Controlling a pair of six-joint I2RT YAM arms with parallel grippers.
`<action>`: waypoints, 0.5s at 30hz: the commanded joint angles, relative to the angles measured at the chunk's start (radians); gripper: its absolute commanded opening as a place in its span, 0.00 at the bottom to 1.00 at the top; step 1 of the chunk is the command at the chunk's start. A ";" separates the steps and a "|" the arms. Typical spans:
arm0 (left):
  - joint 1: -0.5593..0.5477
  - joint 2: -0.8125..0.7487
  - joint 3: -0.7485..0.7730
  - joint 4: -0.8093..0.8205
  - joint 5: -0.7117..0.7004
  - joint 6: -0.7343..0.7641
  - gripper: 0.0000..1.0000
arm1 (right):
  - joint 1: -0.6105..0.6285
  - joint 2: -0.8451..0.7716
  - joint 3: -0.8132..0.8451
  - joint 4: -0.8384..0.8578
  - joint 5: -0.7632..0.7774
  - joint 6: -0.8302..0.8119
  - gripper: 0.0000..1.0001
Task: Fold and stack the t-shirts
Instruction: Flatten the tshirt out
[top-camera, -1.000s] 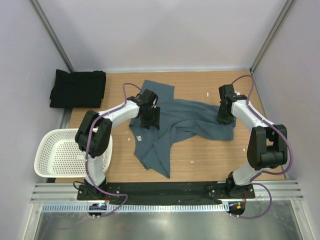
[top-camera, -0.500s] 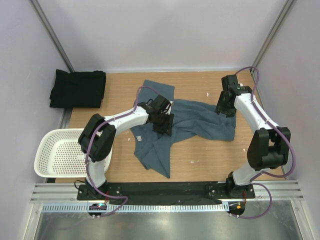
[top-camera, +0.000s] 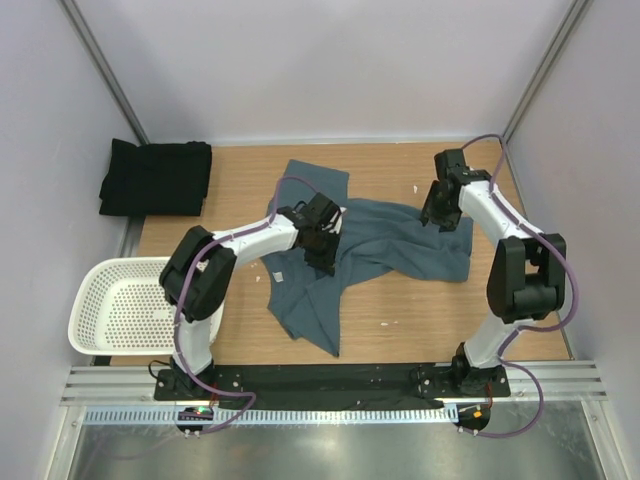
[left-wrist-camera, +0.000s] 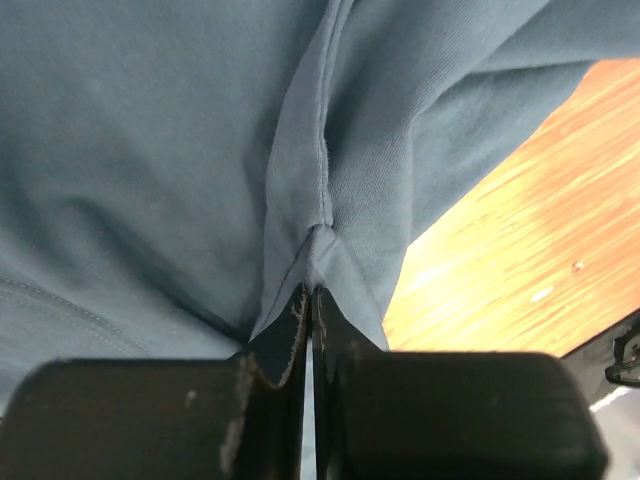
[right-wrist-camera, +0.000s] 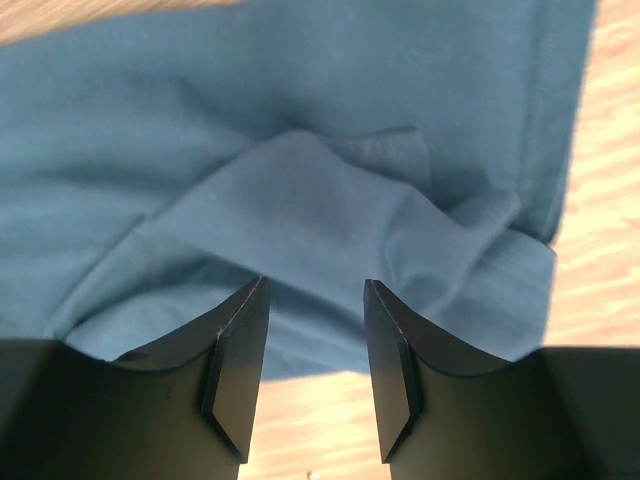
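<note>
The slate blue-grey t-shirt (top-camera: 385, 245) lies crumpled in the middle of the bench (top-camera: 430, 310), its widest run going left to right, with one flap trailing toward the near edge. The plain black t-shirt (top-camera: 155, 178) sits folded, well apart at the far left corner. The left fingers (left-wrist-camera: 285, 335) are pressed together on a raised ridge of the blue-grey cloth. The ridge runs straight away from their tips along a seam, and bare bench shows just to the right of it. That pinch sits near the shirt's middle rather than at a corner. The right fingers (right-wrist-camera: 238, 345) stand apart and hold nothing. They hang above the shirt's far right part, where a puckered fold lies directly beyond the tips and the hemmed edge sits to their right. Judging from this, the next step is spreading the shirt flat. The right arm is the nearer one to that right-hand edge, and its fingers would need to drop straight down onto the fold to take hold.
</note>
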 joint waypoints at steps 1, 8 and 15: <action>-0.009 -0.083 -0.013 0.021 0.057 0.019 0.00 | 0.006 0.077 0.051 0.104 -0.033 0.026 0.49; -0.083 -0.292 -0.011 -0.096 0.126 0.093 0.00 | 0.014 0.276 0.146 0.182 -0.089 0.016 0.48; -0.302 -0.366 -0.054 -0.210 0.149 0.099 0.00 | 0.014 0.375 0.243 0.178 -0.095 0.038 0.49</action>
